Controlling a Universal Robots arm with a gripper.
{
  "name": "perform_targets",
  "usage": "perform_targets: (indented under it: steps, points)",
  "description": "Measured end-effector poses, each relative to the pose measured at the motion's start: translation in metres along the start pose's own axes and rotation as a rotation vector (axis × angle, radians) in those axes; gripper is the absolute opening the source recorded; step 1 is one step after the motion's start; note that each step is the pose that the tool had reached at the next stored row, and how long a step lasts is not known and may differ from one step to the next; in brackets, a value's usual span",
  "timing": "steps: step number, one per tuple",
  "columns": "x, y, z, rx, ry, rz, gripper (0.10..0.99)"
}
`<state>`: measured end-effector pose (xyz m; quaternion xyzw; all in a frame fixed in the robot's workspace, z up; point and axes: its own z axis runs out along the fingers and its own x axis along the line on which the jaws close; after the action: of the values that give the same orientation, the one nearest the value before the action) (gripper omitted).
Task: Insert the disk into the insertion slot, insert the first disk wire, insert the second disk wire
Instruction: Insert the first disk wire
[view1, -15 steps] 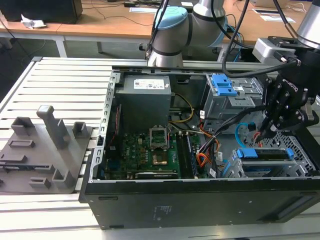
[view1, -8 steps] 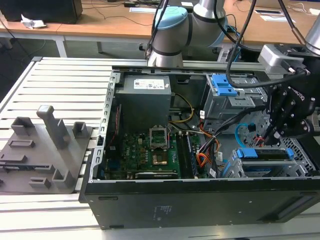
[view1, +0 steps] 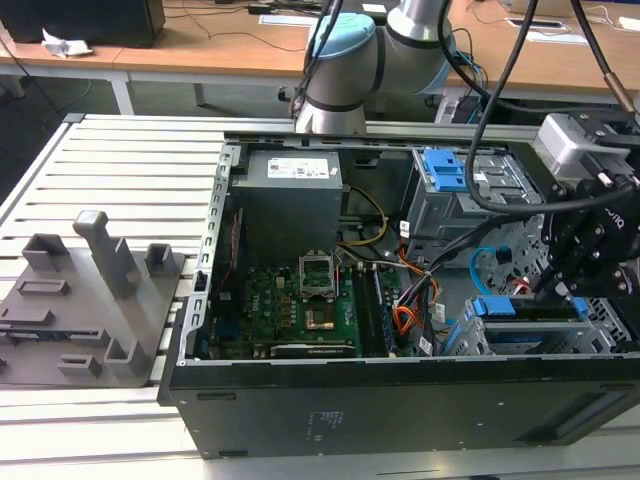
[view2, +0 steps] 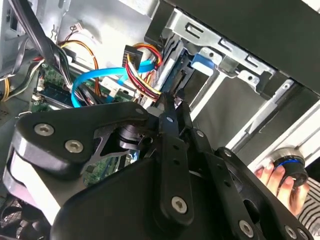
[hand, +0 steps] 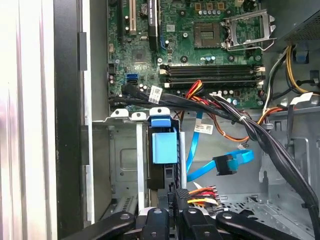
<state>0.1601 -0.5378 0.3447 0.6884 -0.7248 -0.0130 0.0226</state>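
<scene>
Claw (hand: 174, 206): fingers pinched together on the dark plug (hand: 181, 193) of the first wire (hand: 202, 192).
Disk (hand: 164, 147): in the slot (hand: 122, 160), right ahead of the claw, just past the plug.
Disk's long side: points from the claw toward the green board (hand: 200, 50).
Second wire (hand: 225, 164): hangs loose beside the disk.

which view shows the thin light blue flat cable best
The first wrist view: the thin flat light-blue cable lies unobstructed, with its plug end in sight. The second wrist view shows its loop, the exterior view a small curve.
</scene>
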Motion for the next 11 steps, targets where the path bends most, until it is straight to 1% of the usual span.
perform_targets:
  steps: [1,3,6,11]
  points:
    - [-0.0024,-0.0013,0.0001,0.0,0.0,0.0,0.173]
    - [-0.0046,-0.0045,0.0006,0.0,0.0,-0.001,0.173]
    - [-0.0048,-0.0056,0.002,0.0,0.0001,-0.001,0.173]
    - [-0.0051,-0.0094,0.0044,0.0,-0.0001,-0.001,0.173]
